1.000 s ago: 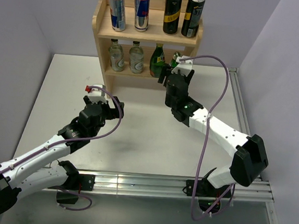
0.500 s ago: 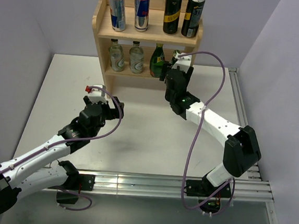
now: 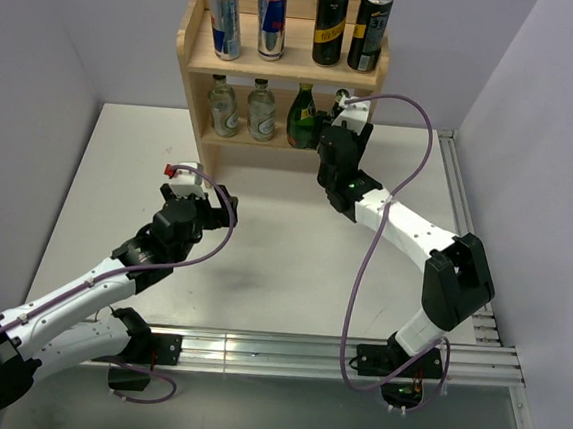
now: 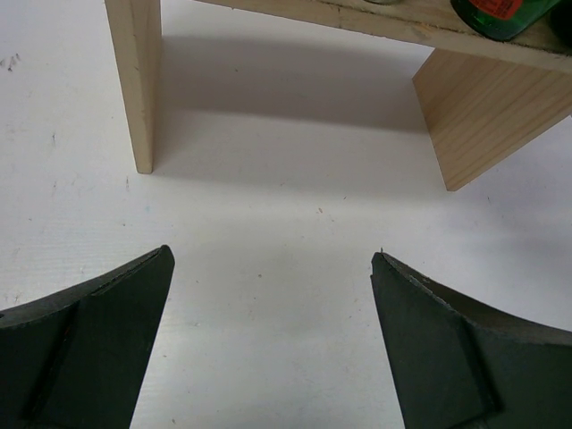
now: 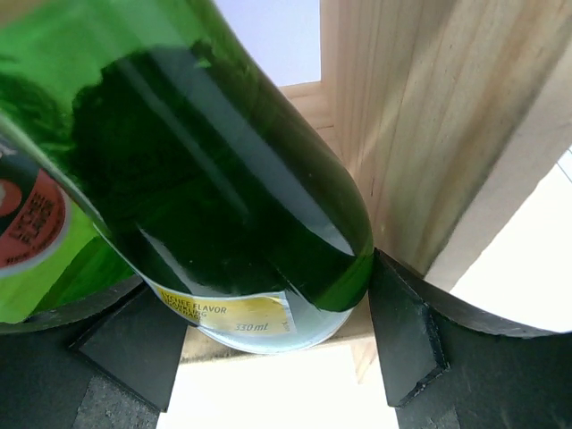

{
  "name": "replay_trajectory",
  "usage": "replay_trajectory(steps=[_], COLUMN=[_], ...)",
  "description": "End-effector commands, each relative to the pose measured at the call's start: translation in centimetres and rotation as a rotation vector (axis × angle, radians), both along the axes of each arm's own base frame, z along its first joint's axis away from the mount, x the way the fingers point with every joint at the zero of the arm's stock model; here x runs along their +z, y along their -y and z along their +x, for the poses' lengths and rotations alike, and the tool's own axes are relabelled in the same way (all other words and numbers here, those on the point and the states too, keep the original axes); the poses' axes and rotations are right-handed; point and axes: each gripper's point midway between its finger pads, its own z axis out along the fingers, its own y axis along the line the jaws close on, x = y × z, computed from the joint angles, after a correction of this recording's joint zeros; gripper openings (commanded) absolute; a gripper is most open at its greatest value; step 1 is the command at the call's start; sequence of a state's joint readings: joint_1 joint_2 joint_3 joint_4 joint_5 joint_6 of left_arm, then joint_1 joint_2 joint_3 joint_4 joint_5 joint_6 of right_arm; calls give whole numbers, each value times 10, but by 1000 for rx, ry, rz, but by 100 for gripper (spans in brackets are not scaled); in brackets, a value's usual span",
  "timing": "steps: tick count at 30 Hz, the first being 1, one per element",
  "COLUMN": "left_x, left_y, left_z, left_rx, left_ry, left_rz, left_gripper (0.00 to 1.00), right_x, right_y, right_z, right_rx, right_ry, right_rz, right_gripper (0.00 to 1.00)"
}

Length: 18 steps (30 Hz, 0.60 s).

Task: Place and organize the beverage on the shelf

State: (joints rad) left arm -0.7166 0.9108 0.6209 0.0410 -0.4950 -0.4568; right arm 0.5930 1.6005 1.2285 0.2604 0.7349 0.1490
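The light-wood shelf (image 3: 194,58) stands at the back of the table. Its upper board holds two silver-blue cans (image 3: 223,18) and two black-gold cans (image 3: 330,23). The lower tier holds two clear bottles (image 3: 223,107) and a green bottle (image 3: 302,116). My right gripper (image 3: 336,131) is shut on another dark green bottle (image 5: 223,179), with its base over the lower board beside the right side panel (image 5: 429,116). In the top view this bottle is mostly hidden behind the gripper. My left gripper (image 4: 273,268) is open and empty above the table in front of the shelf.
The shelf's left panel foot (image 4: 138,89) and right panel (image 4: 487,116) rest on the white table ahead of the left gripper. A red-labelled green bottle (image 5: 36,223) stands close to the left of the held one. Grey walls enclose the table; a metal rail (image 3: 467,220) runs along its right edge.
My right arm has pushed forward, carrying the green bottle deeper into the lower tier's right end. The left arm has not moved.
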Motion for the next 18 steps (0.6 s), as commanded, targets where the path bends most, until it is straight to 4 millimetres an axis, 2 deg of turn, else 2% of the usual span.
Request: replay_trajectory(steps=[1, 5, 7, 10, 11, 14, 16, 18], left_x=[4, 3, 3, 2, 2, 2, 2, 2], left_y=[-1, 0, 0, 0, 0, 0, 0, 0], left_z=[3, 3, 3, 3, 3, 3, 3, 4], left_rx=[10, 8, 9, 9, 9, 8, 9, 9], left_ry=[21, 20, 19, 18, 18, 16, 17, 18], left_rz=[2, 1, 0, 1, 1, 0, 0, -1], left_gripper=[99, 99, 99, 99, 99, 99, 99, 99], right_x=[83, 80, 77, 74, 74, 74, 73, 74], right_y=[3, 4, 4, 5, 6, 6, 6, 7], right_z=[8, 9, 9, 8, 8, 8, 8, 8], right_rx=[-24, -35, -39, -44, -47, -49, -52, -54], right_ry=[227, 222, 216, 212, 213, 213, 210, 211], right_rz=[170, 176, 179, 184, 189, 191, 193, 192], right_gripper=[0, 0, 5, 31, 48, 71, 83, 87])
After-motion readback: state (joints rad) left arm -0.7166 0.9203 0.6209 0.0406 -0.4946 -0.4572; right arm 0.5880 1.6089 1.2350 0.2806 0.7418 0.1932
